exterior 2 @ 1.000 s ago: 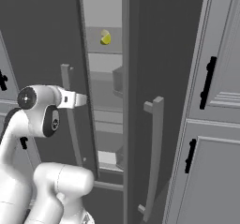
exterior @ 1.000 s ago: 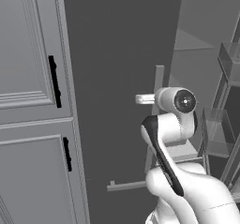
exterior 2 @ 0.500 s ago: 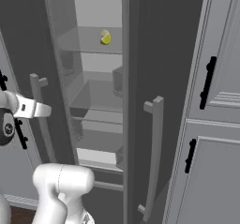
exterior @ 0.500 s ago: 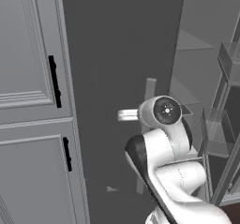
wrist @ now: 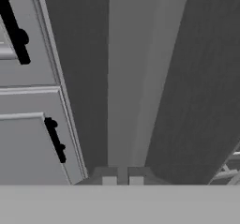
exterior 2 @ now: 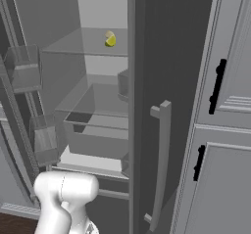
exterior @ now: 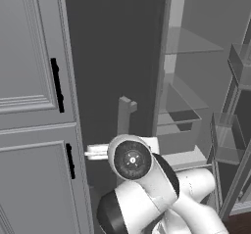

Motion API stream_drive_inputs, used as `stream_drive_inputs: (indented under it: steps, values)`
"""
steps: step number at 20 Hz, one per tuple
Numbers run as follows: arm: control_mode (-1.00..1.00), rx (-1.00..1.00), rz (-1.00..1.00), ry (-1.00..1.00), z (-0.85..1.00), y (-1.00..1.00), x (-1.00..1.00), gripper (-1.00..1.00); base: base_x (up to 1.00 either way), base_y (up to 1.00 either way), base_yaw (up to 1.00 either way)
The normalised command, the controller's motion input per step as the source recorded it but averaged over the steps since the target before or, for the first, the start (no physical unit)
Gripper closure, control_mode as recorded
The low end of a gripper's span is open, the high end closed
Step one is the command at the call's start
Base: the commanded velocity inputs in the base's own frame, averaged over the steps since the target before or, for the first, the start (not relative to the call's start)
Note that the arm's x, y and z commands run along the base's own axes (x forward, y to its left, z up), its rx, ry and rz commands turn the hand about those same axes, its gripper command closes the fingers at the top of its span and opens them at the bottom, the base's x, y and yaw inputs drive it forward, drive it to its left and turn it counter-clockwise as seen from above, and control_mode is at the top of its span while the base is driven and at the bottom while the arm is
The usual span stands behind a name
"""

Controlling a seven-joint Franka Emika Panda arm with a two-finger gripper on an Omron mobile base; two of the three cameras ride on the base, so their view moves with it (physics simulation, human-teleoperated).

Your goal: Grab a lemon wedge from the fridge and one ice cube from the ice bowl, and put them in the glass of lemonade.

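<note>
The fridge (exterior 2: 142, 81) stands open, the lemon wedge (exterior 2: 110, 39) resting on an upper shelf (exterior 2: 83, 44). The gripper (wrist: 122, 181) faces the door's bar handle (wrist: 126, 78), jaws nearly together around nothing.

We count one fridge (exterior 2: 142, 57), both doors open | one lemon wedge (exterior 2: 110, 39) on a shelf | three bar handles, one (exterior 2: 161, 164) on each open door, one on the drawer below | four black cabinet pulls across both base views, two a side
</note>
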Motion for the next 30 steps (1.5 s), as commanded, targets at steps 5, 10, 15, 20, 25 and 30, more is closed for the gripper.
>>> stream_drive_inputs:
  steps: [5,10,15,20,25,30]
  values:
    - [-1.0,-0.15,0.01,0.03,0.13,0.96,-0.7,1.0,0.0,0.0,0.0]
    - [-1.0,-0.06,0.0,-0.05,0.51,0.28,-0.8,1.0,0.0,0.0,0.0]
    - [-1.0,0.04,-0.05,-0.19,0.43,-0.88,-0.71,1.0,0.0,0.0,0.0]
    - [-1.0,0.16,-0.03,-0.04,0.18,-1.0,-0.21,1.0,0.0,0.0,0.0]
    - [-1.0,0.21,0.02,0.0,0.22,-1.0,0.02,1.0,0.0,0.0,0.0]
    - [-1.0,0.23,0.1,-0.03,0.15,-1.0,0.05,1.0,0.0,0.0,0.0]
